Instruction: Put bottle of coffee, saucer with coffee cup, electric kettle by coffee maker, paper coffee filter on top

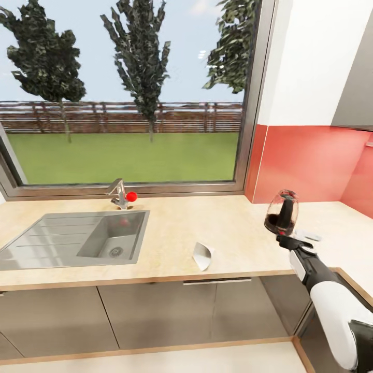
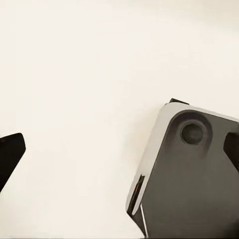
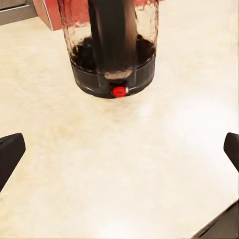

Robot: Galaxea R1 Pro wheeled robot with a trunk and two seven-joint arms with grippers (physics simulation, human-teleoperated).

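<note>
1. The dome-shaped dark see-through glass electric kettle (image 1: 281,211), with its black handle and black base, is standing on the long light tan wood-grain kitchen countertop (image 1: 171,233) at about 3 o'clock in the head view, in front of the glossy red backsplash (image 1: 305,163).
2. The right gripper (image 3: 119,149) is sitting just in front of the kettle; in the right wrist view its two black fingertips (image 3: 10,152) are spread wide apart, gripping nothing, with the kettle's small red mark (image 3: 119,91) facing them.
3. The small white paper coffee filter (image 1: 202,256), a folded cone, is lying on its side near the worktop's front edge at about 6 o'clock.
4. The brushed steel sink (image 1: 77,239) with ribbed drainer is sitting at 9 o'clock, its angular tap (image 1: 119,192) carrying a red knob.
5. In the left wrist view the left gripper (image 2: 119,149) is open and empty, over a pale plain surface beside a grey rounded robot part (image 2: 191,174).
</note>
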